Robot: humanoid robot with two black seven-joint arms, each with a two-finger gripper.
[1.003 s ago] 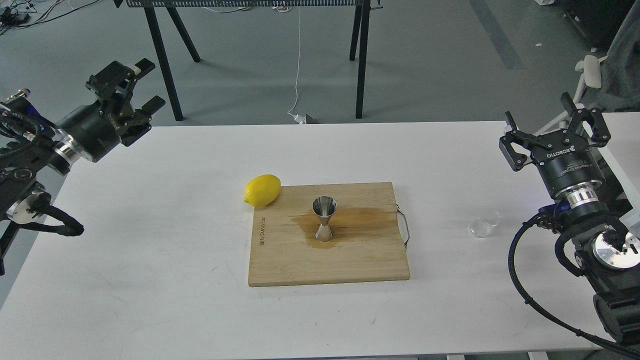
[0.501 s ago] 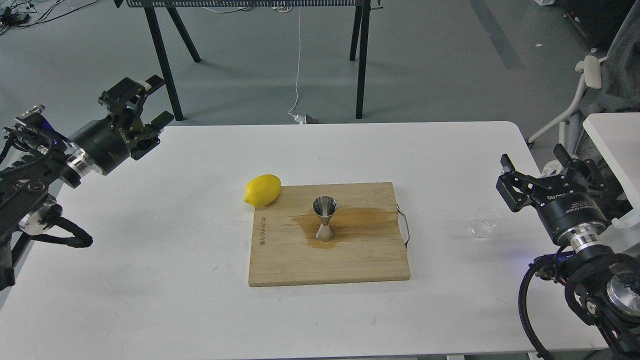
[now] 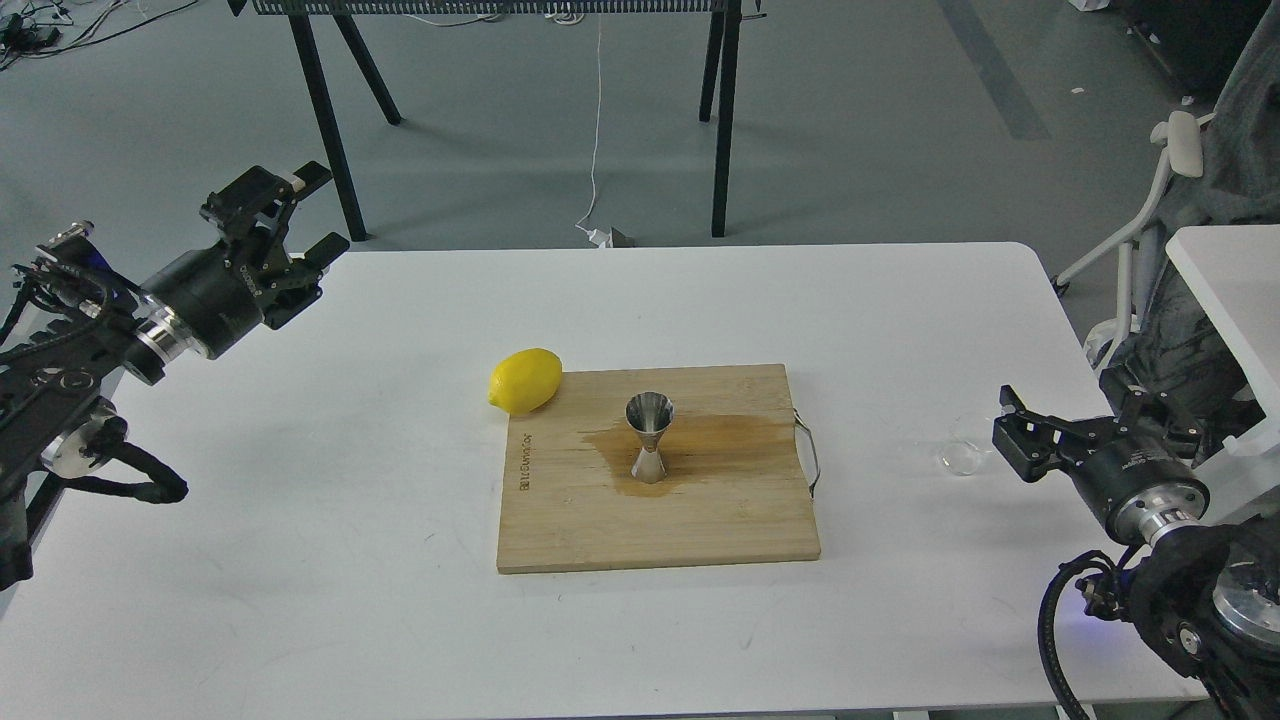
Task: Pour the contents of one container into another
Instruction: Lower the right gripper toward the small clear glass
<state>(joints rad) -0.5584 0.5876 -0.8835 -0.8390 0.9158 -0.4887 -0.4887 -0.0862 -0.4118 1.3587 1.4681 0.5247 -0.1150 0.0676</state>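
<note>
The small clear glass cup stands on the white table near its right edge. My right gripper is still well above the table just right of the cup, open, its nearer finger still well above the cup's rim with nothing held. The steel hourglass jigger stands upright in the middle of a wooden cutting board, in a brown wet patch. My left gripper hangs open over the table's far left corner, far from both containers.
A yellow lemon lies against the board's far left corner. The board has a metal handle on its right side. A white chair and a second table stand off to the right.
My right gripper has come down and toward me, from high above the table to a height still well above the glass cup. The left gripper has drifted slightly down and right.
</note>
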